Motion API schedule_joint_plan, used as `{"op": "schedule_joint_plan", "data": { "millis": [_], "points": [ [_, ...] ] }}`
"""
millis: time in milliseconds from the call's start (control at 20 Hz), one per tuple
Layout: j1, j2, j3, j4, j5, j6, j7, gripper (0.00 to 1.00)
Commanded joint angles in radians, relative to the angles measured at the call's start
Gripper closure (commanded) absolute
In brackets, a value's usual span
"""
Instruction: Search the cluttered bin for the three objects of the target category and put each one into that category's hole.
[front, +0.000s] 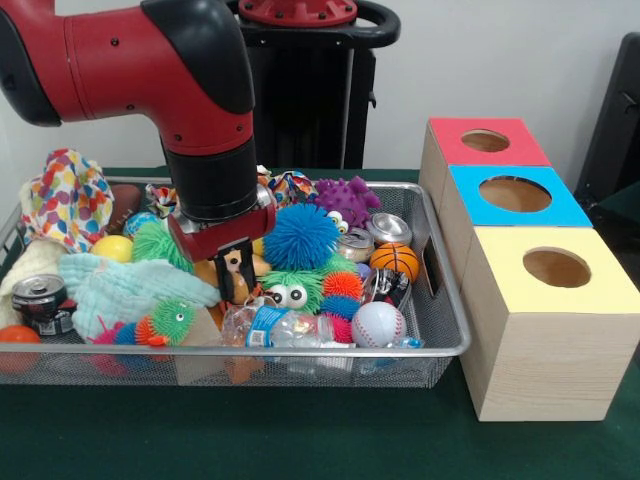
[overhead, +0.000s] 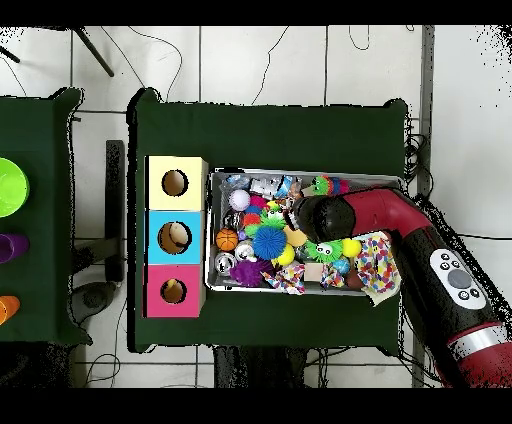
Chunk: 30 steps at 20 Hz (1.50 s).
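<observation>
While the arm hangs low over the bin's middle, the entries read as follows.

Gripper (front: 236, 268): two dark fingers pointing down, parted by a narrow gap, tips sunk among the toys just left of the blue spiky ball (front: 300, 237); something orange-tan shows between and behind the fingers, but whether they have hold of it I cannot tell.
Gripper, overhead view: hidden under the arm's black wrist (overhead: 312, 213).
Bin (front: 440, 340): wire mesh tray on the green table (front: 300, 440), heaped full.
Smooth balls, counted: more than three, among them a white baseball (front: 378, 323) at the near right, a small basketball (front: 396, 260) behind it, a yellow ball (front: 113, 248) at the left.
Cans, counted: three, one lying at the left edge (front: 36, 297), two near the far right corner (front: 387, 229).
Plastic bottle (front: 275, 326): one, clear, blue label, lying along the near wall.
Cloths: a pale green one (front: 120, 285) and a spotted one (front: 68, 200), both at the left.
Purple spiky toy (front: 345, 197): one, far side.
Box holes, counted: three, each on its own coloured top, red (front: 485, 141), blue (front: 515, 193), yellow (front: 556, 267), in a row just right of the bin.
</observation>
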Motion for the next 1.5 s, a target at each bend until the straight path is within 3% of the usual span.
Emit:
{"op": "schedule_joint_plan", "data": {
  "millis": [50,400,750,1200,1500],
  "points": [
    [0.036,-0.019,-0.084,-0.042,0.011,0.271,-0.239,1.00],
    [0.087,-0.084,-0.098,-0.069,0.063,0.421,-0.208,1.00],
    [0.113,-0.144,-0.106,-0.048,0.071,0.509,-0.148,1.00],
    [0.139,-0.175,-0.114,-0.050,0.081,0.571,-0.116,1.00],
    [0.149,-0.230,-0.131,0.024,0.130,0.560,-0.034,1.00]
  ]
}}
